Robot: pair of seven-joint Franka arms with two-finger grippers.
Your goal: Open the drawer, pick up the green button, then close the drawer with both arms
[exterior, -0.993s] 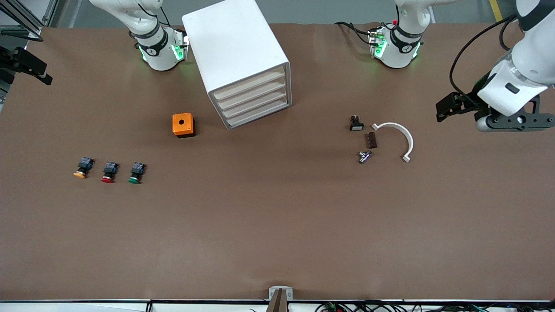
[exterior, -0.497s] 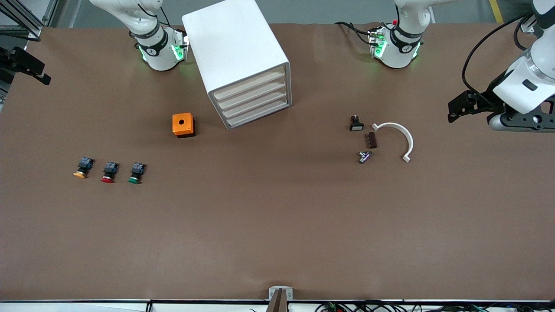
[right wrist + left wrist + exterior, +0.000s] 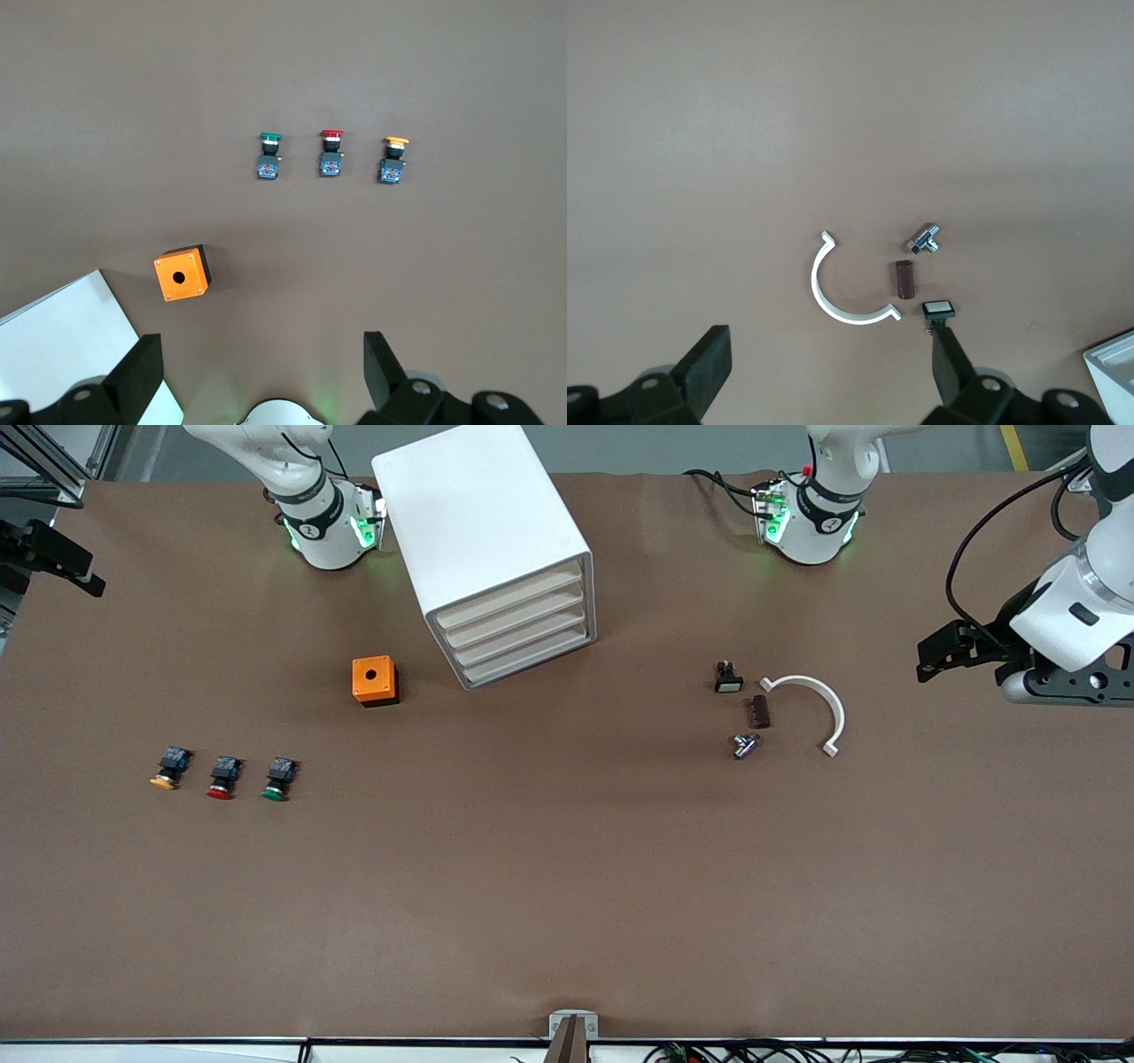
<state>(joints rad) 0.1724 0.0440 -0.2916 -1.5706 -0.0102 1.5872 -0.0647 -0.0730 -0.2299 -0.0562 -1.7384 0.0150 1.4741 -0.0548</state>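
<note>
Drawer (image 3: 526,631) sits shut in my cabinet (image 3: 483,540); green button (image 3: 277,779) lies toward the right arm's counter edge; left gripper (image 3: 831,372) and right gripper (image 3: 259,367) hang high, fingers apart, empty

Two large white robot arms with black joint bands stand at one long edge of a table, their round bases glowing green. The left arm (image 3: 1076,602) rises from its base out of the picture and comes back in high over its own end of the table, its wrist bent so the camera looks straight down. The left gripper (image 3: 833,376) hangs in the air there, black fingers (image 3: 709,363) spread wide and holding nothing. The right arm (image 3: 266,460) leaves the picture past its own end of the table. The right gripper (image 3: 257,376) is likewise up in the air, pointing straight down, its fingers (image 3: 379,367) wide apart and empty.
</note>
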